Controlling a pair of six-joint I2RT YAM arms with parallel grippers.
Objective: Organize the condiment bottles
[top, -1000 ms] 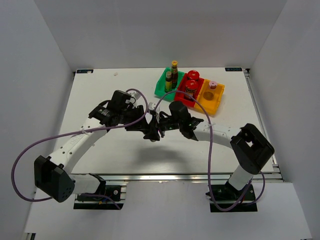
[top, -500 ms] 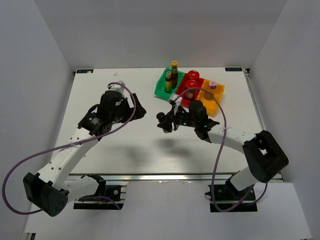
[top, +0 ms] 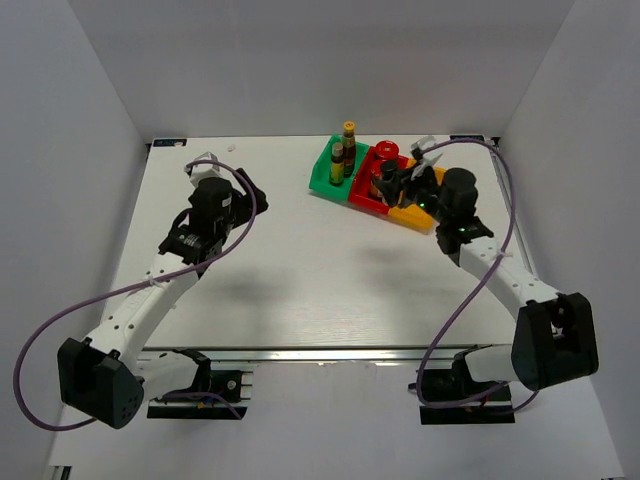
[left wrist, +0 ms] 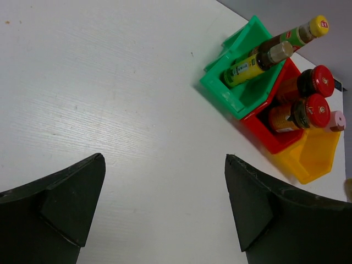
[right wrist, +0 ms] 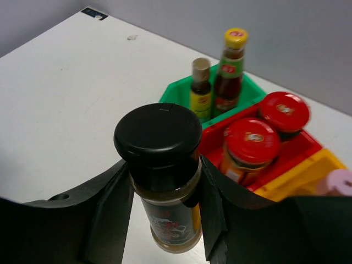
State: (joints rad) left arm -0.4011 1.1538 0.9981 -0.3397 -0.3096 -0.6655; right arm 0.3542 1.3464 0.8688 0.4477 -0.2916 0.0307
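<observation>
1. Condiment bottles: the black-capped shaker is clamped upright between the fingers of the right gripper. It is raised near the bins; which bin lies beneath it cannot be told.
2. Two slim bottles stand in the green bin.
3. Two red-lidded jars sit in the red bin.
4. One pink-capped bottle stands in the yellow bin.
5. Left gripper: jaws wide apart, holding nothing, above the bare table.
</observation>
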